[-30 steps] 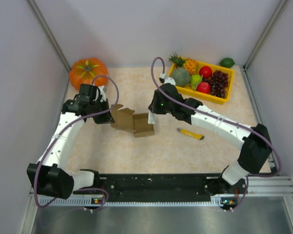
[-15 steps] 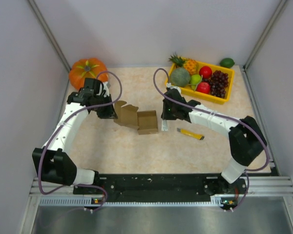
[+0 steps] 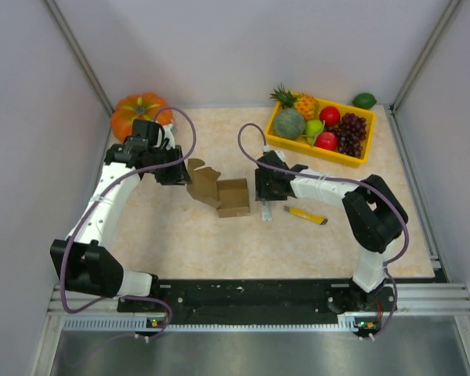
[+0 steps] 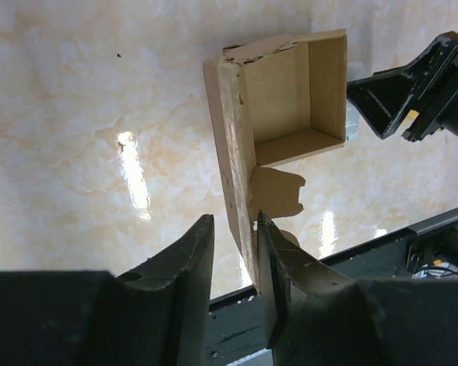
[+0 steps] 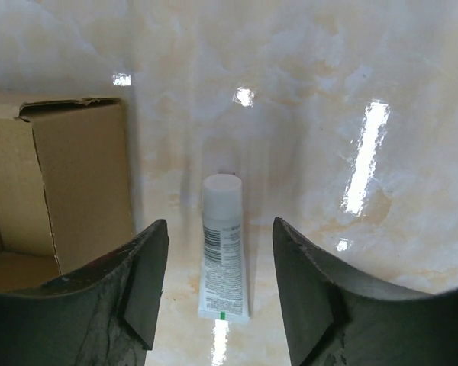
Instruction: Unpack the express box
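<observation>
From my desk the biggest thing is the bench [image 3: 180,235], with a pumpkin [image 3: 139,110] at its far left corner and a yellow tray [image 3: 313,149] of fruit at the far right, both well apart from the work. The box [image 3: 223,194] sits near the middle of the bench between my two arms, flaps open. In the left wrist view the box [image 4: 290,99] shows a bare cardboard inside, with nothing in the part I can see. I judge the unpacking to be mostly done: a small white tube lies on the bench just beside the box, outside it, and I take it for the contents. What is left, as I read it, is to confirm the box is empty. I cannot see every corner of the inside. The left tool [image 4: 233,221] is partly open and opening at one long flap, its fingers apart by the cardboard edge and no longer holding the box by that flap. In the overhead view the left tool [image 3: 175,174] is at the box's left side. The right tool [image 5: 217,229] is spread wide and holds nothing. It hangs low over the bench just right of the box [image 5: 76,175], with the tube [image 5: 224,248] lying between its fingers, a gap on each side. Near it to the right lies a small yellow cutter [image 3: 305,215].
</observation>
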Robot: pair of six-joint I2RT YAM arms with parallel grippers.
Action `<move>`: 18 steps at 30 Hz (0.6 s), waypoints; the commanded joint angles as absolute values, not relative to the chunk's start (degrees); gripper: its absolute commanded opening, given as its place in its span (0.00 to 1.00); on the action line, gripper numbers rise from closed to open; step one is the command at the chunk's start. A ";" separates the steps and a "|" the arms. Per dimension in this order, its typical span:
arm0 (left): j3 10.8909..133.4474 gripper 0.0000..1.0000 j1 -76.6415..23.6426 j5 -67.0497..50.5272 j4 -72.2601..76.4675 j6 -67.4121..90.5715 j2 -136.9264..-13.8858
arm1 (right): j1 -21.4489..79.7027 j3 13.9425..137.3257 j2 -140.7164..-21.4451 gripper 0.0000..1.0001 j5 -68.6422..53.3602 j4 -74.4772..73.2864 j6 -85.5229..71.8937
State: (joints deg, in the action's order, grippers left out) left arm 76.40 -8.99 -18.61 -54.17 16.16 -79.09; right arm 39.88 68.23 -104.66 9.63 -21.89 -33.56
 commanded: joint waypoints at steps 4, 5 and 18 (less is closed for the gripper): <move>79.19 0.47 -9.05 -20.30 -52.30 15.91 -76.21 | 39.64 67.06 -94.59 0.68 11.69 -19.95 -33.14; 79.28 0.51 -9.05 -20.04 -52.29 16.17 -75.85 | 39.64 67.50 -93.27 0.72 12.12 -21.34 -33.22; 72.61 0.74 -9.05 -11.87 -51.59 18.19 -54.09 | 38.76 65.21 -61.63 0.79 12.56 -35.49 -28.83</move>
State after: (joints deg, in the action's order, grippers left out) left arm 75.02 -8.99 -15.31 -53.56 16.84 -63.00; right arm 39.38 65.84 -71.02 11.25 -29.34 -31.07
